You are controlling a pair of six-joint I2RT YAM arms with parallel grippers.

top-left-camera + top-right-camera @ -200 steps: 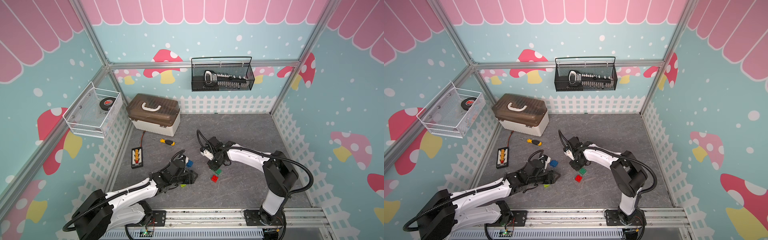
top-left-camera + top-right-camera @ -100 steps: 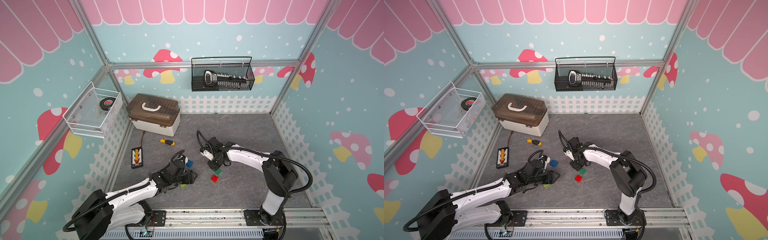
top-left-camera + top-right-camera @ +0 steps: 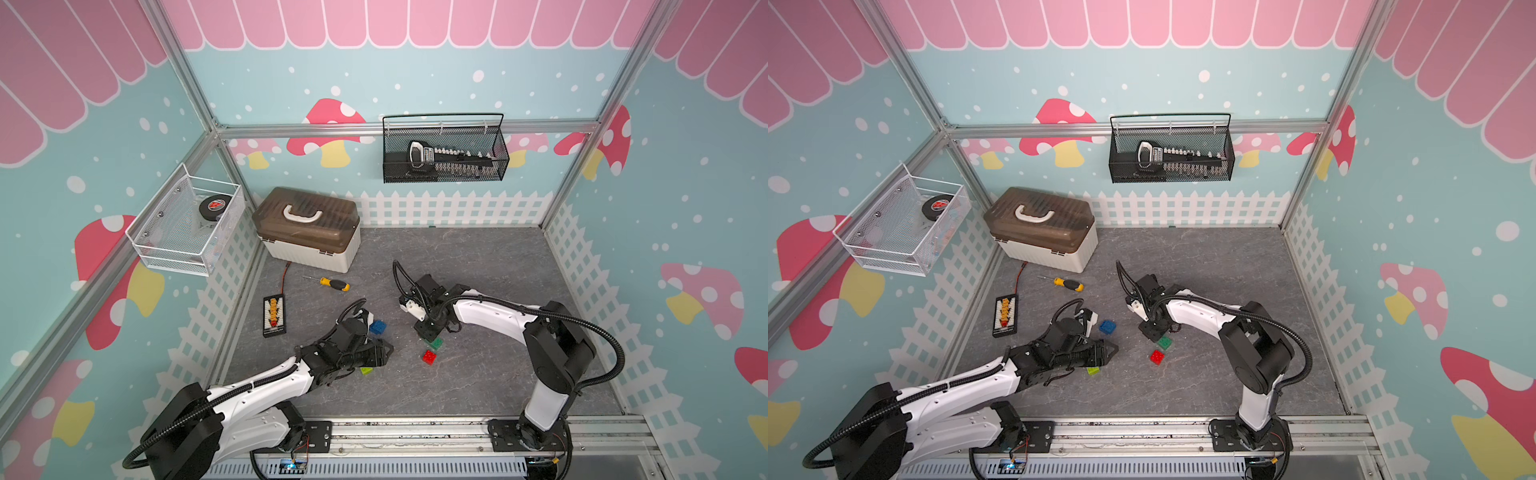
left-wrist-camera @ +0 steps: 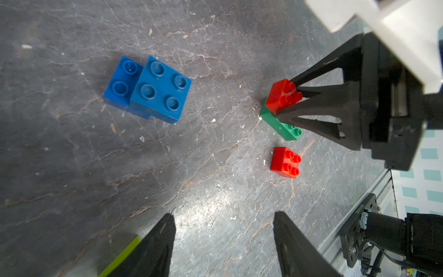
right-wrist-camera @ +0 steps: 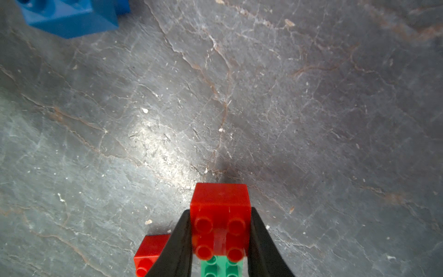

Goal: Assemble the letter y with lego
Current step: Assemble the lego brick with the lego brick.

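My right gripper [image 5: 220, 242] is shut on a red lego brick [image 5: 220, 206] that sits on one end of the dark-green brick [image 5: 221, 267], low on the floor. A loose red brick [image 4: 285, 163] lies beside them. Two blue bricks [image 4: 159, 88], stacked with an offset, rest to the left. My left gripper [image 4: 223, 215] stands open over bare floor, with the lime-green brick [image 4: 122, 254] just beside one finger. In both top views the grippers [image 3: 386, 353] [image 3: 428, 332] flank the dark-green brick [image 3: 436, 343] and the loose red brick [image 3: 429, 356]. No letter y shows.
A yellow-handled screwdriver [image 3: 332, 284] and a black connector strip [image 3: 274, 314] lie behind my left arm. A brown-lidded toolbox [image 3: 307, 228] stands at the back left. Wire baskets [image 3: 444, 151] hang on the walls. A metal rail [image 3: 415, 432] runs along the front edge.
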